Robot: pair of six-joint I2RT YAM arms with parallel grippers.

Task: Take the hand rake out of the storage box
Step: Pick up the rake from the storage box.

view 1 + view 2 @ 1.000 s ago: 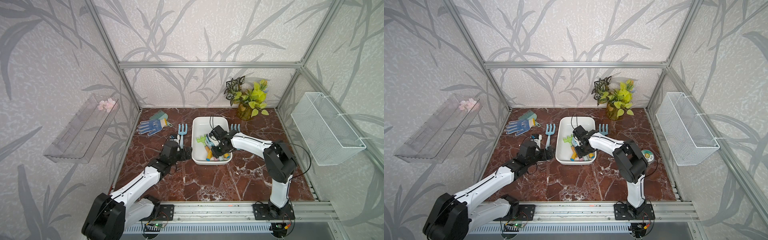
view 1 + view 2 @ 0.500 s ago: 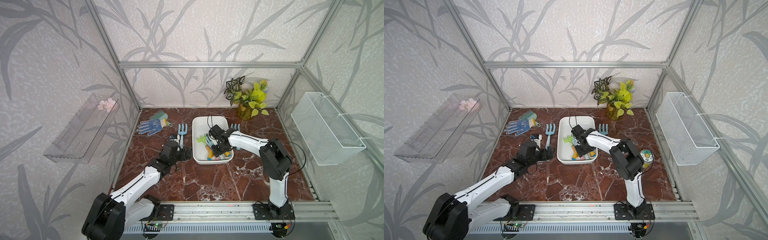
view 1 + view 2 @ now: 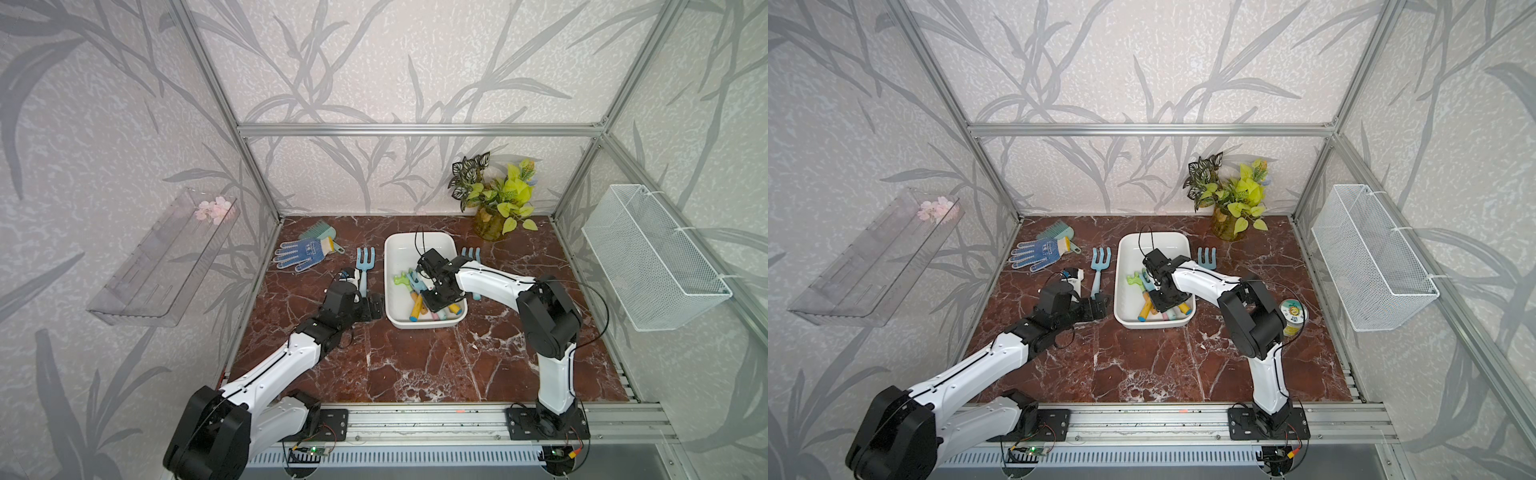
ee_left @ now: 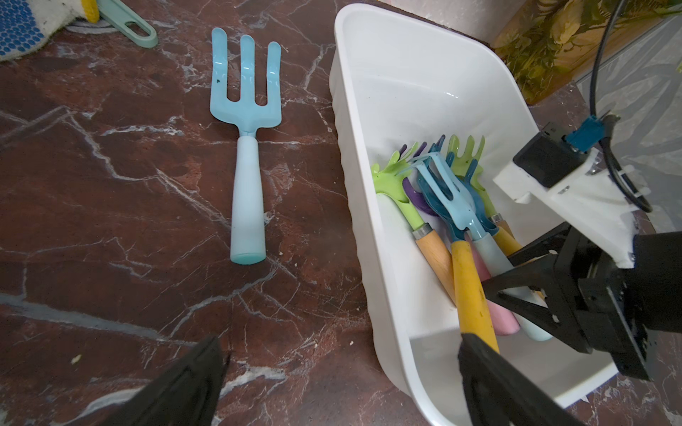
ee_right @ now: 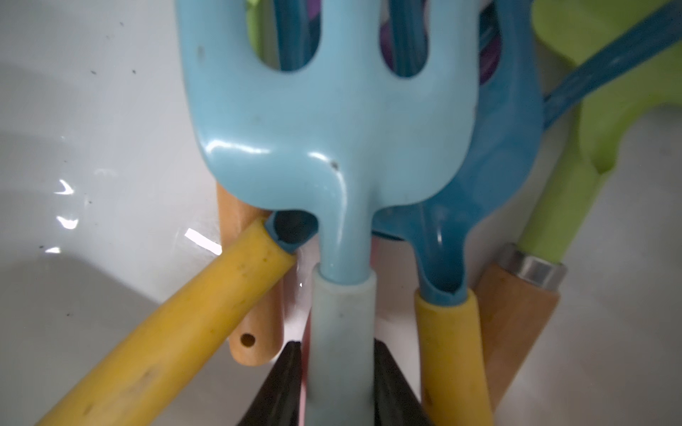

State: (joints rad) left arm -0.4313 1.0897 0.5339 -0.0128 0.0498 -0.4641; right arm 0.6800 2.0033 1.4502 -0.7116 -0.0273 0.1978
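so the right gripper point(image 5: 336, 346) has its jaws clamped on the pale handle of the light-blue hand rake point(image 5: 332, 147) lying in the storage box point(image 4: 369, 73), left gripper point(image 4: 339, 339) jaws wide apart with nothing between them

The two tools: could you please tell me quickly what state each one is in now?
Left tool: open, holding nothing.
Right tool: closed on the light blue hand rake's handle, inside the storage box.

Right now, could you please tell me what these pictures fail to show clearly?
- Pale rake handle end: right wrist view, cut off by the edge; whether the right tool grips it is unclear.
- Table rake: both top views, handle under the right arm.
- Comb: both top views, mostly under the glove.
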